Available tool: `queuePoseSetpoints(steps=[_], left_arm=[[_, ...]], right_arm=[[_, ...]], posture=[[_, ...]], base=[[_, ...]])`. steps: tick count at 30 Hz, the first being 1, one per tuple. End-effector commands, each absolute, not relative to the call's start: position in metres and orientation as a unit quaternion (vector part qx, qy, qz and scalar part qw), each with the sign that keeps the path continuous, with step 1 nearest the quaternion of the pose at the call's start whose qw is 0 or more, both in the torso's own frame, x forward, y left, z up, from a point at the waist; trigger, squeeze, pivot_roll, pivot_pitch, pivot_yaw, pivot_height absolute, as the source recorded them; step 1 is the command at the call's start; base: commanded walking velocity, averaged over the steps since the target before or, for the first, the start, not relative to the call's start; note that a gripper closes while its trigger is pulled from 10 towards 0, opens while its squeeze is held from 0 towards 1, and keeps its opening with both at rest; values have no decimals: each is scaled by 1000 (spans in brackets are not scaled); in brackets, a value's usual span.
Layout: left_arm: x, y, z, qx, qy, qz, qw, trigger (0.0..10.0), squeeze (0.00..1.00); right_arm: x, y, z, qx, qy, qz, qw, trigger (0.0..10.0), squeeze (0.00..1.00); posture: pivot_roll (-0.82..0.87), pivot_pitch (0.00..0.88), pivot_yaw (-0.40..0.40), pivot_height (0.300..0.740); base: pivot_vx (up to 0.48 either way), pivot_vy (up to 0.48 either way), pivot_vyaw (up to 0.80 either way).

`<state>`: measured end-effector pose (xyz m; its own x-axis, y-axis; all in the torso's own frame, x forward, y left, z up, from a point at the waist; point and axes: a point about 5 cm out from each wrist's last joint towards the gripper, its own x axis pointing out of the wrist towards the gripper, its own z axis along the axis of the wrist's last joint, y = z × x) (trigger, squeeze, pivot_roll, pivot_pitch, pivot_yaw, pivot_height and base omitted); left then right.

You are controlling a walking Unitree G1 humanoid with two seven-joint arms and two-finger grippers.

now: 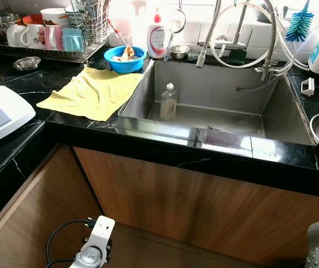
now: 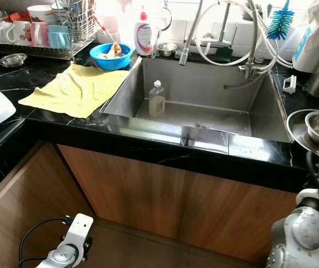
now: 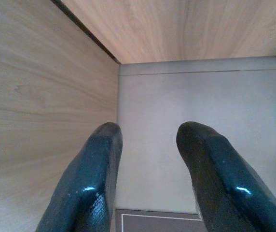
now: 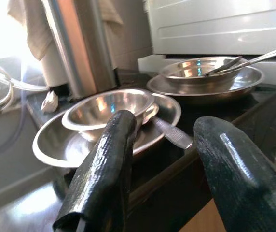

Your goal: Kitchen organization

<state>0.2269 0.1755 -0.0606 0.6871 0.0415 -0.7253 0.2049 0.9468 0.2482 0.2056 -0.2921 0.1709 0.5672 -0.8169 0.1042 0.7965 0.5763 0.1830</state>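
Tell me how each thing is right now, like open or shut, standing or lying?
Bottle: standing upright in the sink, cap on.
Sink: holds no standing water.
Yellow cloth: spread flat, one edge close to the sink rim.
Blue bowl: upright, with food scraps inside.
Steel bowl: upright, nested in a steel plate.
Left gripper: fingers open, holding nothing.
Right gripper: fingers open, holding nothing.
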Motion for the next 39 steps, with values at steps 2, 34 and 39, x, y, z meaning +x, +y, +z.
queuePoseSetpoints(steps=[2,34,39], left_arm=[[225,178,-62,165,399,-51,900,10000,0],[224,179,-62,169,398,-49,900,10000,0],[224,180,-62,169,398,-48,901,10000,0]], right_arm=[[203,-302,168,99,-87,-477,869,10000,0],[216,-322,156,253,-84,-476,838,10000,0],[220,-328,156,256,-84,-474,838,10000,0]], posture=[[-119,0,10,740],[-104,0,3,740],[-104,0,3,740]], base=[[0,0,0],[0,0,0],[0,0,0]])
